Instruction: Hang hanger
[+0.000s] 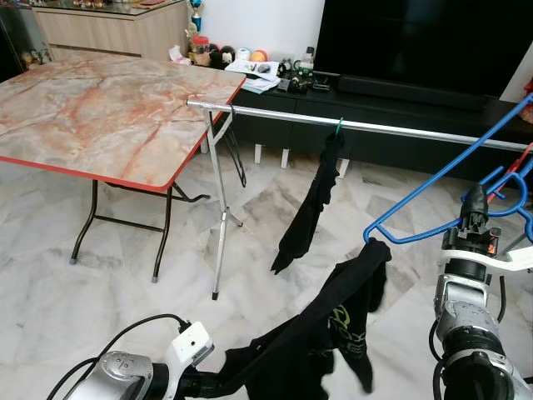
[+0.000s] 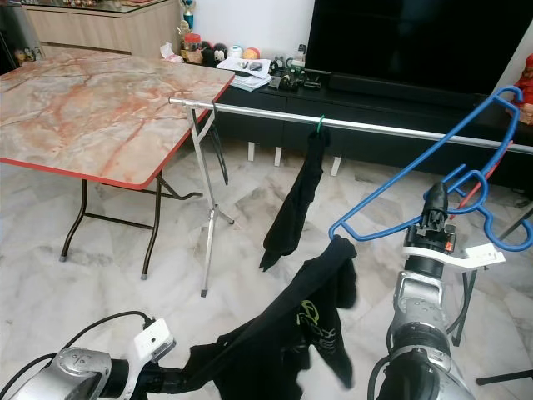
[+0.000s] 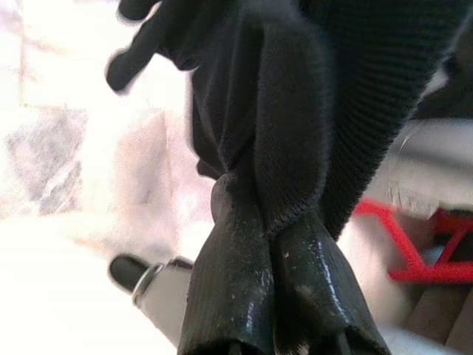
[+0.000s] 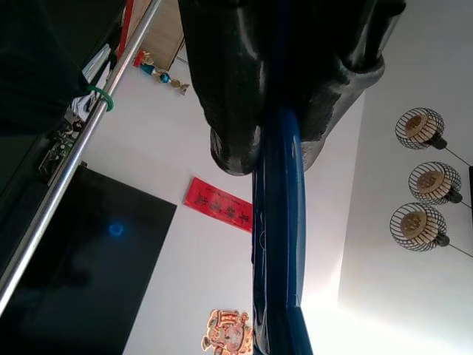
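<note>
Two grippers busy: right gripper [image 2: 433, 198] pinched on blue hanger [image 2: 416, 171], raised near metal rail [image 1: 350, 123]; left gripper [image 3: 270, 222] pressed together on black shirt [image 2: 300, 333], draped from hanger's end. Second dark garment [image 1: 312, 200] on rail, seemingly on green hook [image 1: 339, 127].

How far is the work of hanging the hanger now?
Done: one black garment already hangs on the rail. In hand: the right gripper holds the blue hanger, and the left gripper pinches the black shirt draped on its tip. Left: hooking the hanger over the rail.
</note>
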Tool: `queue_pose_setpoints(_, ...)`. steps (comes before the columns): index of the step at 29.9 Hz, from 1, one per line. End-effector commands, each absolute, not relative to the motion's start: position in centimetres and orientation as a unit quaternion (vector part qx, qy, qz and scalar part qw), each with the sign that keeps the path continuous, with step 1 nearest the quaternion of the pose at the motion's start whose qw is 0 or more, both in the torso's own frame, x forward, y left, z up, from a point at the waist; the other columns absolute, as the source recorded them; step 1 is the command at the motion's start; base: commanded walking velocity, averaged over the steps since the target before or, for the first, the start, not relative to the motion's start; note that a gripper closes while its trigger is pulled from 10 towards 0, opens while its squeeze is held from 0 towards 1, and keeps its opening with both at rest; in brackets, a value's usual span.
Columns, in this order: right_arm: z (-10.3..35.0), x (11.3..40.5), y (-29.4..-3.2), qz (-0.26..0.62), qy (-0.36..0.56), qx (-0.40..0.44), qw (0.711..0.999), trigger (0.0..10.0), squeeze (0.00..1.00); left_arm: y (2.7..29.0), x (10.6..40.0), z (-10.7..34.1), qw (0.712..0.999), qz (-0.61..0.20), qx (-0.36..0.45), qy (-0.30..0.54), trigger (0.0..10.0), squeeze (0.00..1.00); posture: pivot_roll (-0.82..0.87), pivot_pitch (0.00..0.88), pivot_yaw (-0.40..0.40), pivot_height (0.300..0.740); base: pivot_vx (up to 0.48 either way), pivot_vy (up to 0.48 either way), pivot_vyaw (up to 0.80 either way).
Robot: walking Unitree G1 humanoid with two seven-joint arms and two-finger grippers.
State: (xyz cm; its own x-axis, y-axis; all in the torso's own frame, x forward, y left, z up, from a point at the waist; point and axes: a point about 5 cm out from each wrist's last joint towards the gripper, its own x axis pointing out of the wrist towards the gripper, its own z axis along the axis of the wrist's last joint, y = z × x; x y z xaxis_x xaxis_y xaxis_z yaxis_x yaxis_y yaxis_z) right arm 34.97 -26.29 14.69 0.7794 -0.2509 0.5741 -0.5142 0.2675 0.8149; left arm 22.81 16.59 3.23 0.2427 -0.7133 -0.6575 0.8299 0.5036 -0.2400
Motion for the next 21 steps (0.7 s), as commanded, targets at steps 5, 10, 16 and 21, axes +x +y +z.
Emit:
queue_pose_setpoints(5, 16.1, 35.5, -25.9, 0.109, -0.341, 0.582, 0.73, 10.0, 0.0, 18.2, 21.7, 1.5, 0.757, -0.47, 0.154, 0.427, 5.6, 0.0, 0.19, 0.0, -0.073, 0.74, 0.0, 0.0, 0.0)
queue_pose_setpoints(10, 13.4, 36.1, -21.6, 0.146, -0.189, 0.519, 0.821, 10.0, 0.0, 17.8, 23.9, 2.8, 0.823, -0.429, 0.093, 0.36, 10.0, 0.0, 0.19, 0.0, -0.077, 0.74, 0.0, 0.0, 0.0)
queue_pose_setpoints(16, 6.9, 34.3, -15.9, 0.215, 0.091, 0.299, 0.925, 10.0, 0.0, 17.3, 25.0, 3.3, 0.844, -0.413, 0.084, 0.331, 10.0, 0.0, 0.19, 0.0, -0.081, 0.74, 0.0, 0.0, 0.0)
queue_pose_setpoints(21, 4.1, 33.2, -15.6, 0.178, 0.219, 0.204, 0.937, 10.0, 0.0, 17.0, 25.1, 2.8, 0.847, -0.408, 0.09, 0.329, 10.0, 0.0, 0.18, 0.0, -0.081, 0.74, 0.0, 0.0, 0.0)
